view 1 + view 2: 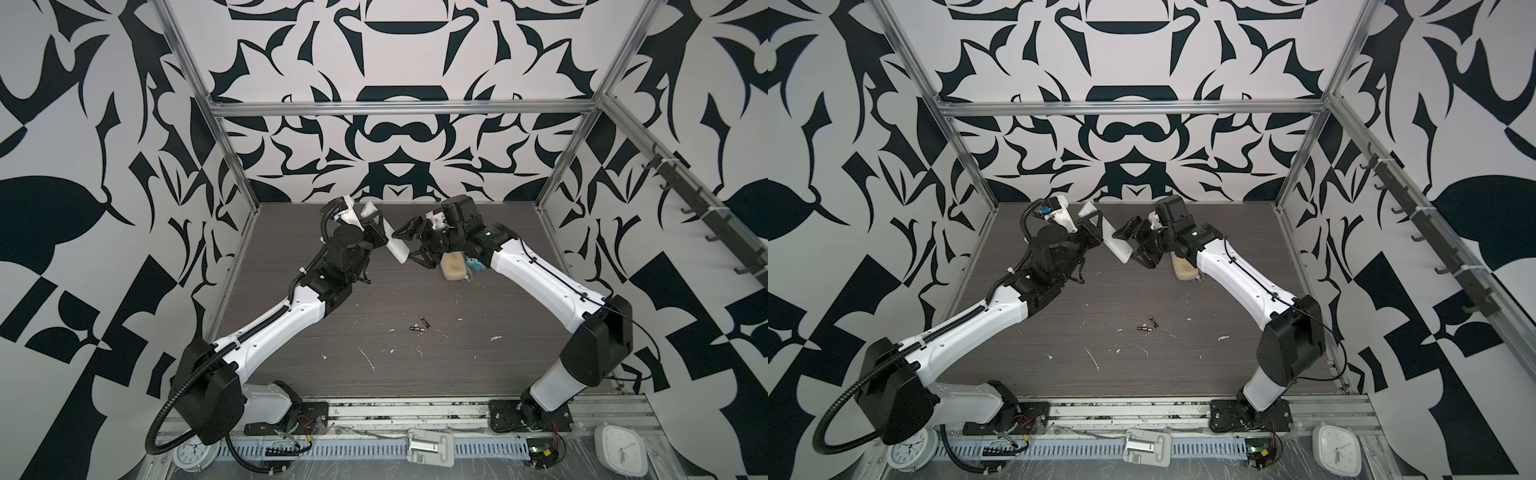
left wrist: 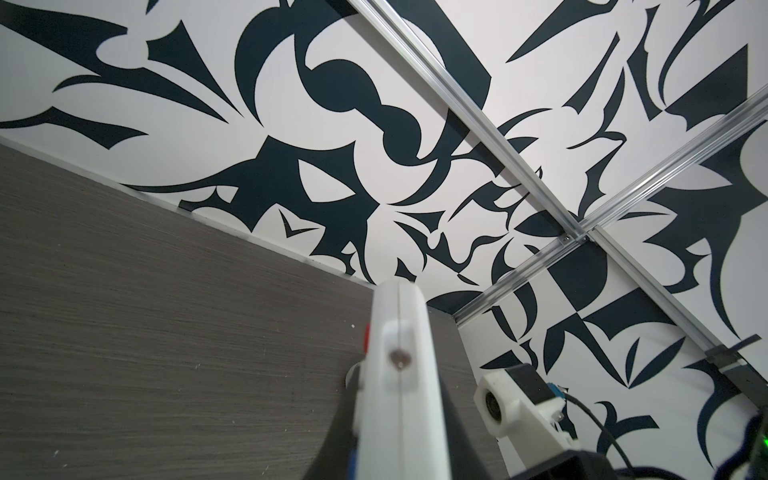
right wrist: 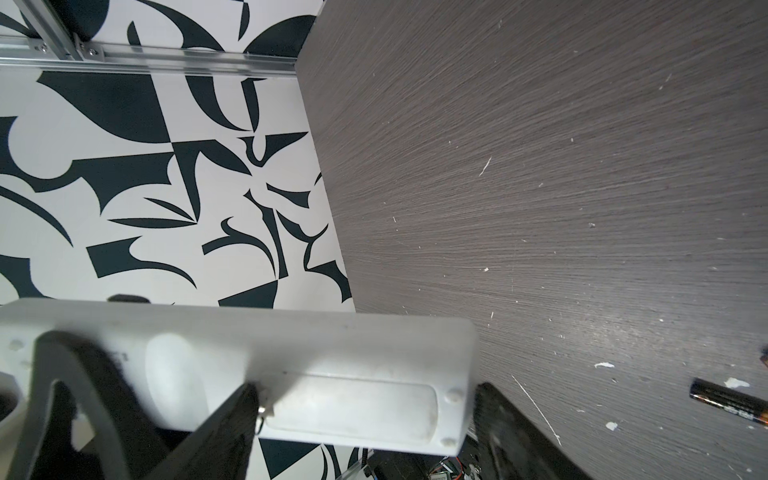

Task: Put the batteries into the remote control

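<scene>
I have the left arm stretched out over the table with its wrist bent. The left gripper is clenched on the remote control, holding it in the air at a tilt, plain back toward the right arm. The right arm reaches for the remote from the opposite side. The right gripper is released, its jaws spread wide at the remote's lower end. In the right wrist view one finger overlaps the remote's back beside the cover panel, and I can't tell whether it touches. The batteries lie on the table well apart from the remote, toward the arm bases. A beige case near the remote is half hidden under the right wrist, and the left gripper covers the remote near its upper end
</scene>
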You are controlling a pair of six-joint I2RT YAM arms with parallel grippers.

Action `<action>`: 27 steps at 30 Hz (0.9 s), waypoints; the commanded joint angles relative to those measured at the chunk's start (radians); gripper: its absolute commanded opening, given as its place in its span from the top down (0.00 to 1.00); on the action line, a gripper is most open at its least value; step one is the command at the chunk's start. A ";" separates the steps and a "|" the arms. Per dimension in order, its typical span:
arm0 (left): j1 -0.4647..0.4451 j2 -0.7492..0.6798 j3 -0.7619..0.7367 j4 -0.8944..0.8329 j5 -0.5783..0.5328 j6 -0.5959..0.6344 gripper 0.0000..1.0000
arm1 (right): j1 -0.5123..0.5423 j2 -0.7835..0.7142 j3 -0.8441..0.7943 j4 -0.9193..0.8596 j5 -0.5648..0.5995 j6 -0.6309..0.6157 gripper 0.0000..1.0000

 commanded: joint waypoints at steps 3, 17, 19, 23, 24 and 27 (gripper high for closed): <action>-0.019 -0.013 0.015 0.137 0.189 -0.036 1.00 | 0.020 -0.011 0.000 0.028 -0.017 -0.015 0.16; -0.027 0.008 0.063 0.118 0.300 -0.013 1.00 | 0.021 -0.006 -0.008 -0.006 -0.008 -0.032 0.25; -0.030 0.008 0.066 0.112 0.300 -0.007 1.00 | 0.020 -0.006 -0.007 -0.007 -0.007 -0.034 0.26; -0.036 0.000 0.066 0.091 0.286 0.008 1.00 | 0.021 -0.011 -0.016 -0.009 -0.007 -0.040 0.32; -0.036 -0.005 0.065 0.082 0.277 0.013 1.00 | 0.021 -0.015 -0.021 -0.009 -0.006 -0.039 0.35; -0.036 -0.023 0.060 0.061 0.255 0.031 1.00 | 0.020 -0.023 -0.032 -0.013 -0.004 -0.040 0.38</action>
